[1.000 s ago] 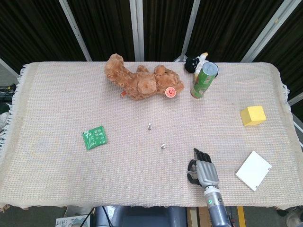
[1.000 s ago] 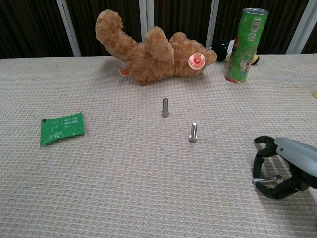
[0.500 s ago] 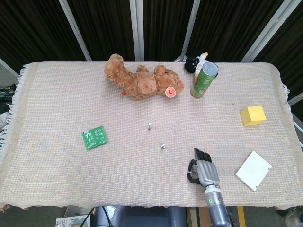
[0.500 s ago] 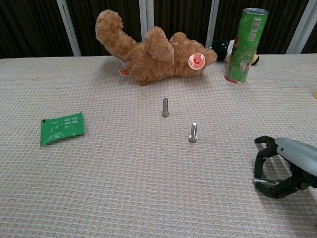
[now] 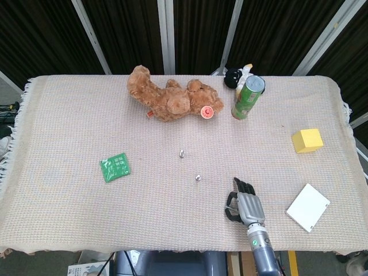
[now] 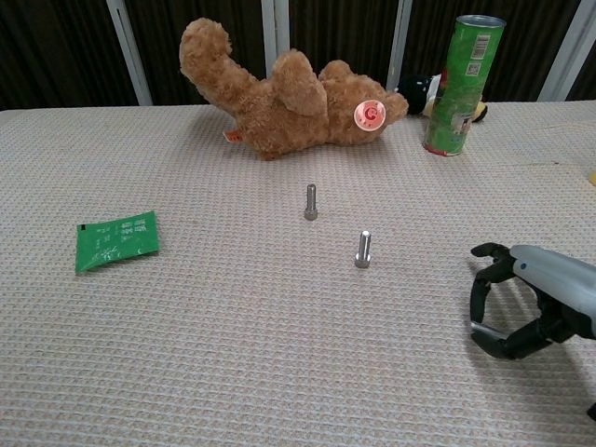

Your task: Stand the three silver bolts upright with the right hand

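Note:
Two silver bolts stand upright mid-table: the farther bolt [image 5: 181, 153] [image 6: 311, 201] and the nearer bolt [image 5: 197, 177] [image 6: 363, 250]. My right hand [image 5: 244, 204] [image 6: 521, 303] hovers just above the cloth near the front edge, to the right of the nearer bolt. Its fingers curl downward and pinch the third bolt [image 6: 484, 328], which lies roughly level between the fingertips. In the head view this bolt's shaft shows at the hand's left side. My left hand shows in neither view.
A brown teddy bear [image 5: 169, 100] lies at the back, with a green can [image 5: 247, 98] and a small black-and-white plush [image 5: 236, 76] to its right. A green packet [image 5: 115, 167] lies left, a yellow block [image 5: 306, 140] and a white card [image 5: 308, 207] right.
My right hand has shifted slightly left and lifted a little, carrying the pinched bolt with it. The two standing bolts have not moved.

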Available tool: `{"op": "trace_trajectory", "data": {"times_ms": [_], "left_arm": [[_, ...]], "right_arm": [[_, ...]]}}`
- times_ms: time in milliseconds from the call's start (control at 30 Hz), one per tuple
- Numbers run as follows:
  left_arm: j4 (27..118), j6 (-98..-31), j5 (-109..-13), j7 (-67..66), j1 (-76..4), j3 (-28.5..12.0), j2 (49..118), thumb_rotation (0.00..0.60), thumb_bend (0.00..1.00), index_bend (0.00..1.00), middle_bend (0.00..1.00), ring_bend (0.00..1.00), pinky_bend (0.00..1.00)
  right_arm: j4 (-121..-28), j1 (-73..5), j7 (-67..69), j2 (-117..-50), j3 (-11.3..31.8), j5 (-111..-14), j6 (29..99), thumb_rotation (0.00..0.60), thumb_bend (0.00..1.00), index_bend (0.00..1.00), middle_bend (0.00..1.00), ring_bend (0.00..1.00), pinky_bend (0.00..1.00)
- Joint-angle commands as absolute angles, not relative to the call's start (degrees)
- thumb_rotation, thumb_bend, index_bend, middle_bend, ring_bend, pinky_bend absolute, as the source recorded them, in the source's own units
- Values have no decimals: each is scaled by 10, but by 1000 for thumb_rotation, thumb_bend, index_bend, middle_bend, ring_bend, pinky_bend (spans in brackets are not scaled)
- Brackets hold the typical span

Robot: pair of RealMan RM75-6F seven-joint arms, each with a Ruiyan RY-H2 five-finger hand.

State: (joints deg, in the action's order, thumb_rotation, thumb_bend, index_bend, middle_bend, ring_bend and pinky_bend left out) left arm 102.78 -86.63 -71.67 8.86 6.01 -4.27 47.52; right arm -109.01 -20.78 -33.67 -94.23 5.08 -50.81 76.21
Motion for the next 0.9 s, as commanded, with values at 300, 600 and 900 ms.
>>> {"op": "trace_trajectory", "data": {"times_ms": [300,600,900], "left_arm": [[1027,-864,-715,91,60,-43,474,600,74,88,11,0,93],[1027,-864,-714,90,60,-43,474,600,74,88,11,0,93],[1029,-864,-713,87,60,-43,474,600,74,88,11,0,93]], "right_arm": [[-1106,-219,-347,-942,62,-497,759,600,370,603,0,3,39],[-1115,-226,-352,-942,68,-495,763,600,370,602,0,3,39],[-1122,-229,-348,-936,72,-494,764,600,370,603,0,3,39]]}}
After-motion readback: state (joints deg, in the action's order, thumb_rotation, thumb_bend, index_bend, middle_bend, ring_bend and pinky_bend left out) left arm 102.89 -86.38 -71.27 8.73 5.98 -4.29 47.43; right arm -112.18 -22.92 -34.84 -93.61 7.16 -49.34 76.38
